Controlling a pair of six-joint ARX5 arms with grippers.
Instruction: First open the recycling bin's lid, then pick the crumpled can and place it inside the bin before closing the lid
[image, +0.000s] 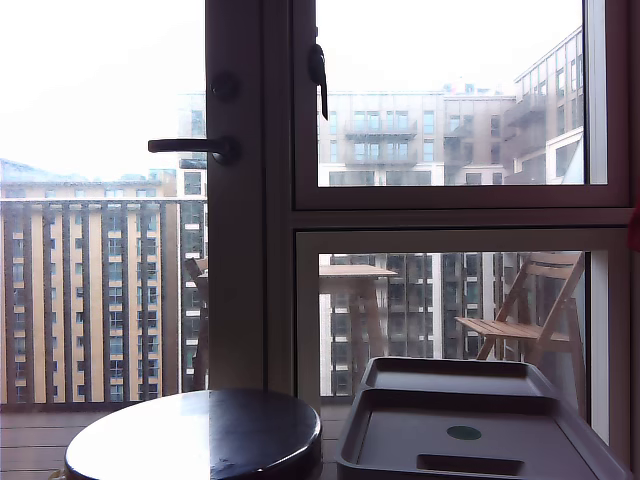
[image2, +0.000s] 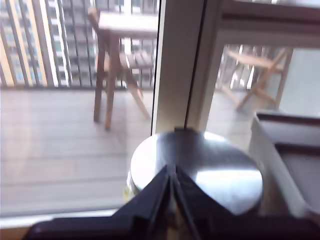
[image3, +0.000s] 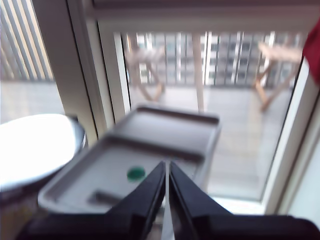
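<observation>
Lid (image: 540, 440) is lying flat, green dot (image: 463, 433) up, just beside the dark round counter (image: 200, 435); first claw (image2: 170, 172) and second claw (image3: 166, 167) are hanging pinched narrow, holding nothing.

My first gripper (image2: 171, 176) has its two black fingers (image2: 150, 200) pressed together, so that they make one narrow wedge with the tips meeting and nothing held between them; only a thin seam runs along the middle. My second gripper (image3: 166, 170) stands in the same way, its dark fingers (image3: 142, 202) set close and tapering to a point, with just a hairline slit of light between them and nothing gripped. Of each arm only the fingers and the dark base behind them are seen, a little blurred
</observation>
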